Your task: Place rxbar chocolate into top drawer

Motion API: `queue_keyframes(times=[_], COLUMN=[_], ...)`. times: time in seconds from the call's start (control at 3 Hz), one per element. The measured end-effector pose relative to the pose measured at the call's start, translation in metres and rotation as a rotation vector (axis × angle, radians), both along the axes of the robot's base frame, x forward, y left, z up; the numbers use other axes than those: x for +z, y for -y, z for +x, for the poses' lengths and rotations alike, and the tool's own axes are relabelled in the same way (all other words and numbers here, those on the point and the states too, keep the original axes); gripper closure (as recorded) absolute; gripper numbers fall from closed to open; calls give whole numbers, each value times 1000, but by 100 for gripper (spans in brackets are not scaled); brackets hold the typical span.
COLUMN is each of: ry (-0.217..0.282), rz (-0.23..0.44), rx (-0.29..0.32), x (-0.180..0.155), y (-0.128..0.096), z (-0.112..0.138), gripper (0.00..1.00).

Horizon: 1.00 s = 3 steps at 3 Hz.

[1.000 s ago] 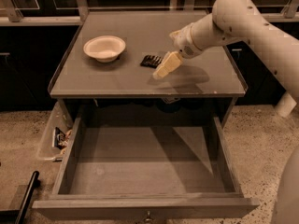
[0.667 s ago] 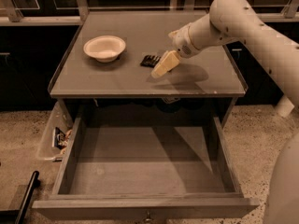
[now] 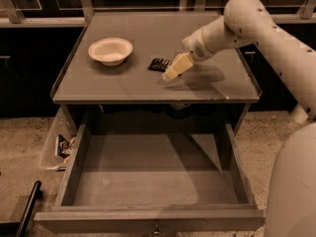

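The rxbar chocolate (image 3: 159, 64), a small flat black bar, lies on the cabinet top (image 3: 123, 85) to the right of the cream bowl (image 3: 110, 50). My gripper (image 3: 170, 73) hangs just right of the bar and slightly nearer the front edge, its pale fingertips close to the bar's right end. The bar rests on the surface, not lifted. The top drawer (image 3: 148, 177) is pulled fully open below the cabinet top and is empty inside, with a small knob on its front panel (image 3: 156, 228).
A clear plastic bin (image 3: 57, 147) with small items sits on the floor left of the drawer. A black bar-like object (image 3: 27, 209) lies at the lower left. My white arm (image 3: 276, 38) spans the right side, with the robot's body at lower right.
My gripper has shifted slightly right and down, beside the bar's right end. The bar, bowl and drawer have not moved.
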<state>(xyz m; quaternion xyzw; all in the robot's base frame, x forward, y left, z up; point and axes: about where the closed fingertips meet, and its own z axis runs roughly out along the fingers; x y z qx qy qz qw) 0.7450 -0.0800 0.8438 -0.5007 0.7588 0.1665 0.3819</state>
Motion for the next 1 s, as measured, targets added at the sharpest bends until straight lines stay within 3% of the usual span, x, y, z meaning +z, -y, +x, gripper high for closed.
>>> queue_keyframes(times=[1.0], ry=[-58], rz=[11], rx=[-11], x=[-18], y=[8], z=[-1], gripper=[0])
